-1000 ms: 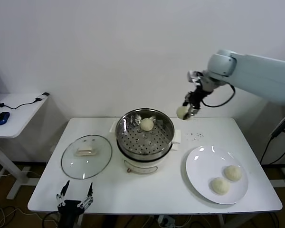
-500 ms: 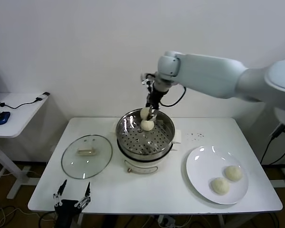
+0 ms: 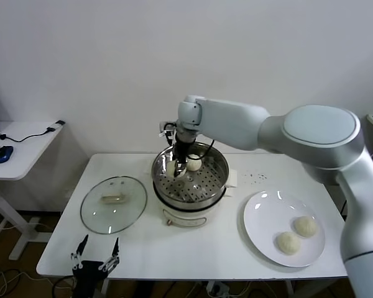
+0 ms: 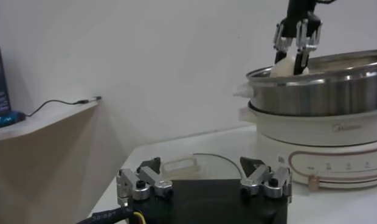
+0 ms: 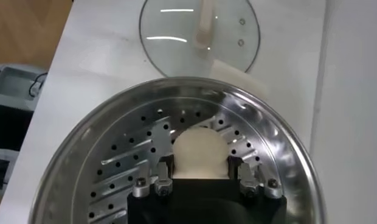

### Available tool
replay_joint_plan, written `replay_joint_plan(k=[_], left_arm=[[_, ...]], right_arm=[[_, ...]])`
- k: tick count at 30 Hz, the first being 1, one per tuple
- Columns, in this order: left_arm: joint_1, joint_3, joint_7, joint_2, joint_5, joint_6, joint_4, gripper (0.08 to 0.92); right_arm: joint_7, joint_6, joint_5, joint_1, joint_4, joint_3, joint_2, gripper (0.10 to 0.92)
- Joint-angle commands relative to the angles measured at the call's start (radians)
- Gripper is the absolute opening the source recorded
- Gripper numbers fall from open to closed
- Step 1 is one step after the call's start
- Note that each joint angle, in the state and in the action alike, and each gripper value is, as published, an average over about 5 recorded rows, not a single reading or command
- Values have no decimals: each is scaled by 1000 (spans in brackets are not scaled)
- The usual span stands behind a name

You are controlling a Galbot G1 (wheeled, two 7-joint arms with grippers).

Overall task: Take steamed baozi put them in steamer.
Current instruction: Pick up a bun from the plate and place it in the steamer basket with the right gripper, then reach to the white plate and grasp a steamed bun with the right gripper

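Risk of dropping this bun onto its neighbour inside the steamer [image 3: 189, 180].
My right gripper [image 3: 179, 167] is clamped on a baozi [image 5: 199, 152] low over the steamer's floor, seemingly beside the bun already inside [image 3: 193, 164]; beside the steamer lie the lid [image 3: 113, 204], the plate [image 3: 270, 214] with two buns, and my idle left gripper [image 3: 97, 259], claws apart.

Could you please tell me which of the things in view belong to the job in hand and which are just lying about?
In the job:
right gripper, shut on a baozi over the steamer
baozi already in the steamer
two baozi on the white plate

Lying about:
glass lid
left gripper, open, idle at the table's front edge
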Motion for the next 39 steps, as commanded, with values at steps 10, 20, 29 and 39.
replay_joint_plan(k=[10, 20, 29, 39], left_arm=[[-2, 1, -5, -2, 0, 3, 2, 823], [0, -1, -5, 1, -1, 4, -6, 823], [2, 2, -4, 4, 1, 5, -11, 823], [2, 6, -4, -4, 4, 11, -14, 823]], right_arm=[[2, 5, -43, -76, -97, 14, 54, 664], [-6, 0, -56, -6, -1, 40, -25, 822], [-10, -7, -38, 226, 413, 13, -399, 823], [-76, 31, -225, 313, 710, -55, -875, 823]])
